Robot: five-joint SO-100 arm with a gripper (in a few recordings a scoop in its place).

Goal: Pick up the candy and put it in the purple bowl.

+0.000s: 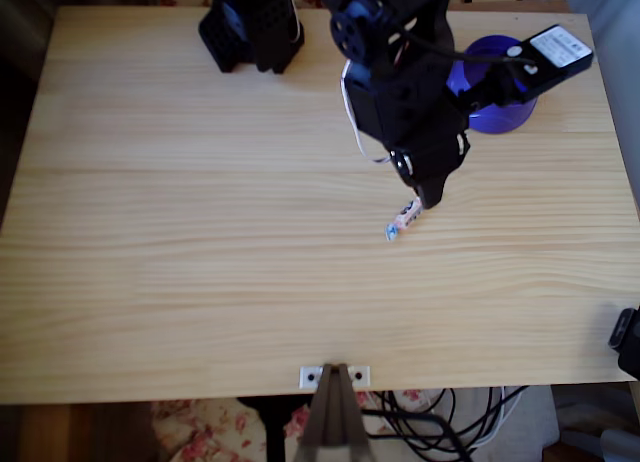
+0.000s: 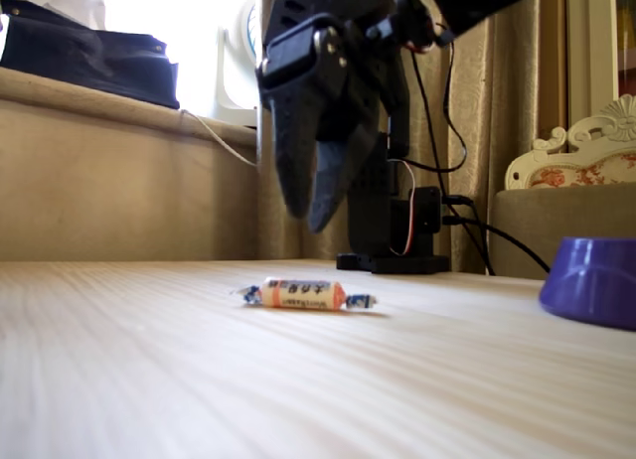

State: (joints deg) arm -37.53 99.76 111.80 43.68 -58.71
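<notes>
Candy: pale orange-pink middle with dark print, blue-white twisted ends; in overhead view pinkish-white with blue tip.
Purple bowl: plain blue-purple, glossy; same saturated violet-blue from above.
Gripper: matte black, fingers dark grey-black.
Arm: black, white and red wires, white label on black camera block.
Table: light pine, fine straight grain stripes.
Floral fabric: cream with red flowers.
</notes>
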